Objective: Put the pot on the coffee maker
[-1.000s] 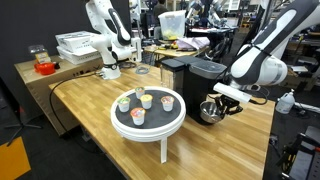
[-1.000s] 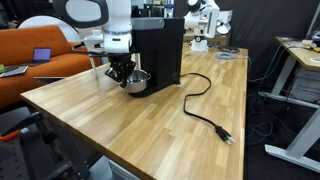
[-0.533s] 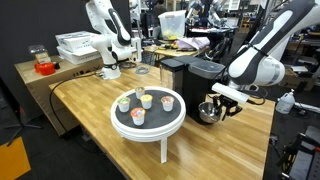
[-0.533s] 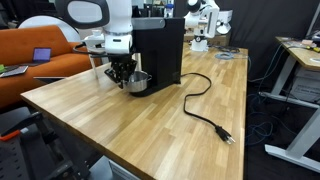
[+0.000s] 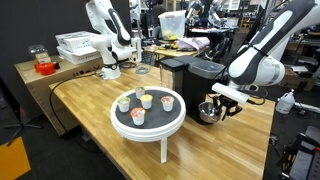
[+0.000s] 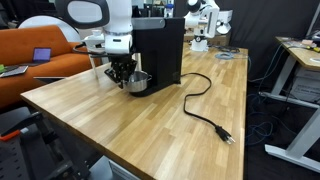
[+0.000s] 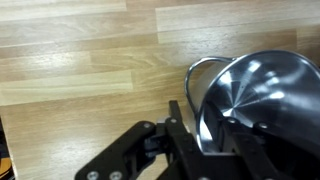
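Note:
The shiny silver pot (image 7: 262,95) fills the right of the wrist view, its rim between my gripper's (image 7: 205,132) black fingers. In both exterior views the pot (image 5: 209,112) (image 6: 138,81) sits low at the foot of the black coffee maker (image 5: 200,78) (image 6: 158,48), beside its tower. My gripper (image 5: 222,105) (image 6: 122,74) is part open at the pot's rim on the side away from the machine. Whether the pot rests on the base plate or hangs just above it cannot be told.
A white round tray table (image 5: 178,120) with small coloured cups (image 5: 139,104) stands in front of the coffee maker. The machine's black power cord (image 6: 205,108) trails across the wooden tabletop. A second robot arm (image 5: 110,40) and bins stand at the back.

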